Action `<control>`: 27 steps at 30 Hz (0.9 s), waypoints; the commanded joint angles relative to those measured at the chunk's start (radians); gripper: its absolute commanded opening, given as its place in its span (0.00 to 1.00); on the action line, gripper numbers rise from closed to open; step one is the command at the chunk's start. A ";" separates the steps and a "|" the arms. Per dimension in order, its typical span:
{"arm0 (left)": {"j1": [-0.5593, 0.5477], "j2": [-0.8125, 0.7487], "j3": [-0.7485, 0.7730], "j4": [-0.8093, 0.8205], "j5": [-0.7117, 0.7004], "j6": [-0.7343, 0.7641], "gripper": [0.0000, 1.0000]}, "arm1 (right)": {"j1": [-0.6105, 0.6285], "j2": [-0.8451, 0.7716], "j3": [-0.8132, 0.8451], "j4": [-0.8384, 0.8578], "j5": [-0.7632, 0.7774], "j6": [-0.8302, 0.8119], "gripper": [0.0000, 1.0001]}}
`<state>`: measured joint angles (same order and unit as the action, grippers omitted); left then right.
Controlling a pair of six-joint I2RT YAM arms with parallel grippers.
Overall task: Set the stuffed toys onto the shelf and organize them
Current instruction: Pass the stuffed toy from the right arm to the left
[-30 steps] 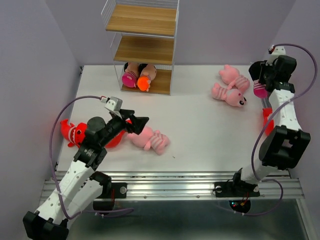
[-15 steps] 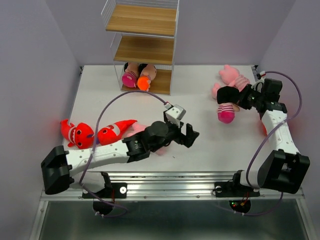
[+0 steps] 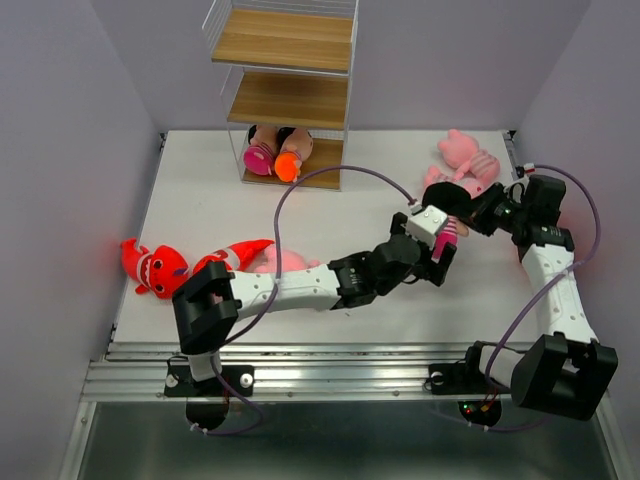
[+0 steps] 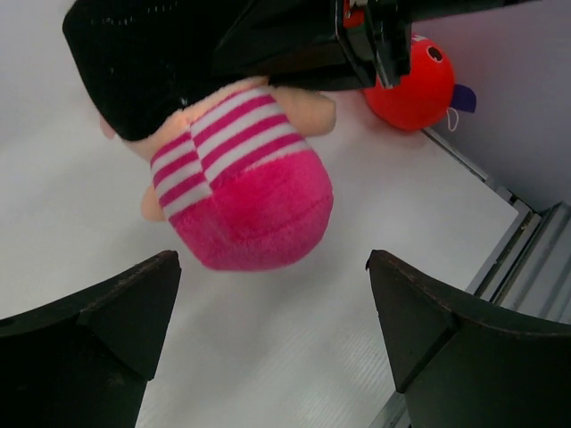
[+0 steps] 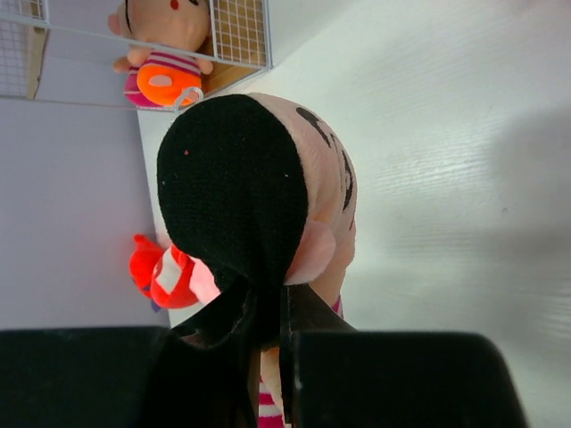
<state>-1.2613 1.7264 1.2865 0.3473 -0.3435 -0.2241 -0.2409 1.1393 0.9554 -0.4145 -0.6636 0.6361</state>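
My right gripper (image 5: 268, 332) is shut on the black hair of a doll (image 5: 234, 183), which hangs above the table at the right. In the top view the doll (image 3: 453, 196) is beside the right gripper (image 3: 474, 215). My left gripper (image 4: 272, 312) is open just below the doll's pink striped bottom (image 4: 252, 203), not touching it; in the top view the left gripper (image 3: 442, 258) reaches far right. The shelf (image 3: 285, 95) stands at the back with two dolls (image 3: 274, 156) on its lowest board. Two red sharks (image 3: 155, 268) and a pink animal (image 3: 285, 262) lie at the left.
Two pink animals (image 3: 466, 154) lie at the back right behind the held doll. Another red shark (image 4: 409, 82) rests by the table's right edge, close to the wall. My left arm (image 3: 300, 288) stretches across the front of the table.
My left arm has swung from the left-hand toys across to the right, open, under the doll. My right arm has lowered the doll and carried it left toward the table's middle.
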 commanded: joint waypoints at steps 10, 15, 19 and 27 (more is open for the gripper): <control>-0.003 0.128 0.221 -0.108 -0.161 0.031 0.85 | -0.001 -0.072 -0.043 0.005 -0.142 0.108 0.03; -0.001 0.098 0.173 -0.117 -0.218 0.015 0.36 | -0.001 -0.101 -0.058 0.006 -0.140 0.116 0.04; 0.007 0.056 0.116 -0.097 -0.207 0.005 0.02 | -0.001 -0.115 -0.070 0.010 -0.142 0.112 0.05; 0.101 -0.102 -0.140 0.057 0.102 -0.096 0.00 | -0.001 -0.159 -0.087 0.023 -0.152 0.012 0.35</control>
<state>-1.2255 1.7390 1.2770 0.2989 -0.3859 -0.2527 -0.2398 1.0222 0.8677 -0.4282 -0.7879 0.7174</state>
